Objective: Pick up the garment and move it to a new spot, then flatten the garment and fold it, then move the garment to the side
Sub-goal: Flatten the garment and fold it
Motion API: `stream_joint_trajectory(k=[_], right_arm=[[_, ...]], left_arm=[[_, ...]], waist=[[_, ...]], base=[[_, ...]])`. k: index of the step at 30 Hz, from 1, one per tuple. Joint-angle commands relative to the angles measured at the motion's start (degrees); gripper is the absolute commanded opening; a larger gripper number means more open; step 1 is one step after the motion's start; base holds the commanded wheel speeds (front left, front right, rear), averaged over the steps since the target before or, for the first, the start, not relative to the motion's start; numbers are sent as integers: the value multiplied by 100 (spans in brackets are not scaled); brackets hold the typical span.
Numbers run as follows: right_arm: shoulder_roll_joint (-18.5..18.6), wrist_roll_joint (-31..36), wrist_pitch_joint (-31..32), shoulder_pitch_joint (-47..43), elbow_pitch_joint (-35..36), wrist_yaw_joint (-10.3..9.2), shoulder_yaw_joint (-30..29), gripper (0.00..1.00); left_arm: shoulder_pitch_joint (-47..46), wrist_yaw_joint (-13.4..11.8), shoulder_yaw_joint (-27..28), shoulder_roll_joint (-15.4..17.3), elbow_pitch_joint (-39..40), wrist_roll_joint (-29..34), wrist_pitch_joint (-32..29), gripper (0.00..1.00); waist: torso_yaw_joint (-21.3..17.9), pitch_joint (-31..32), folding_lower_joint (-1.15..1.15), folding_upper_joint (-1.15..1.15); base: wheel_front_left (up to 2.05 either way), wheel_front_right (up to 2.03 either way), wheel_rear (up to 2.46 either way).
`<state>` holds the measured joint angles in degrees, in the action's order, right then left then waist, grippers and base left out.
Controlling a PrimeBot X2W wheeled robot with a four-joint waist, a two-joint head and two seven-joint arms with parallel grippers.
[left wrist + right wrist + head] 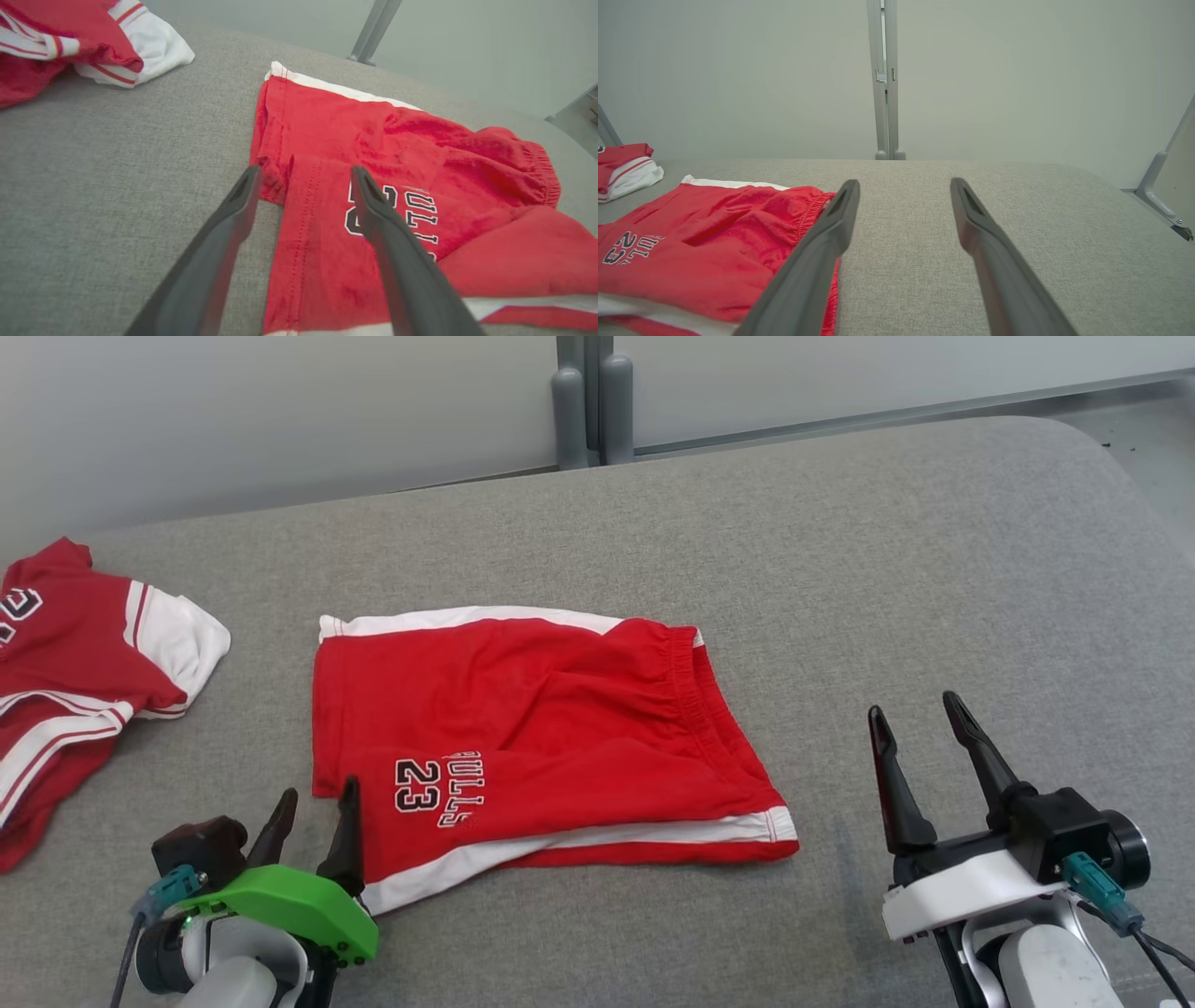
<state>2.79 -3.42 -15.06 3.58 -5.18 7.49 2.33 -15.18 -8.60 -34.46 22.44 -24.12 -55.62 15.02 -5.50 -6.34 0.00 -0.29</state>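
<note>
Garment [523,719], red shorts with white trim and a 23 print: seemingly folded in 2, lying flat near the middle of the grey padded surface [887,551], waistband toward the right, leg hems toward the left.

Left gripper [319,789]: jaws spread wide, nothing clamped, tips straddling the near-left hem corner, 1 finger over cloth and 1 over bare padding. Right gripper [914,705]: likewise wide open and empty, hovering well apart from the waistband end.

Likely trouble: snagging the hem on the inner finger while pulling away, dragging the top layer and spoiling the fold. Also possible: pinching just 1 layer for the sideways move, leaving the lower layer to trail and unfold, with its trim and red edge peeking out along the near side. Risky too: sliding leftward, given a second red-and-white garment [84,653] heaped at the left margin and only a modest strip of bare padding between.

Room: broad bare stretch to the right and behind, up to the wall posts [593,411]. Rounded far-right corner falling away. Near edge out of frame, so no judging slack that way.
</note>
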Motion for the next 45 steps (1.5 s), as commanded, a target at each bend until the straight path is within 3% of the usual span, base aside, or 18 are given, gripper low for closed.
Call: stream_joint_trajectory(k=[1, 19, 24, 32, 45], right_arm=[[19, -7, -19, -59, 8, 0, -17, 100], [19, 307, -19, -275, 317, 0, -144, 100], [19, 368, -19, -440, 452, 0, -147, 100], [20, 162, -19, -667, 534, 0, -192, 100], [21, 98, -19, -746, 366, 0, -77, 100]], left_arm=[[90, -20, 35, 28, 36, 96, 16, 100], [1361, -231, 1005, -142, 1674, 1337, 13, 100], [1849, -247, 1332, -414, 2049, 1613, 13, 100], [2251, -177, 1647, -750, 2230, 2059, 14, 100], [2515, -41, 2006, -925, 2156, 2524, 14, 100]], waist=[[36, 41, 0, 29], [84, 508, 0, 29], [97, 646, 0, 29], [197, 759, 0, 29], [275, 826, 0, 29]], base=[[0, 0, 0], [0, 0, 0], [0, 0, 0], [0, 0, 0], [0, 0, 0]])
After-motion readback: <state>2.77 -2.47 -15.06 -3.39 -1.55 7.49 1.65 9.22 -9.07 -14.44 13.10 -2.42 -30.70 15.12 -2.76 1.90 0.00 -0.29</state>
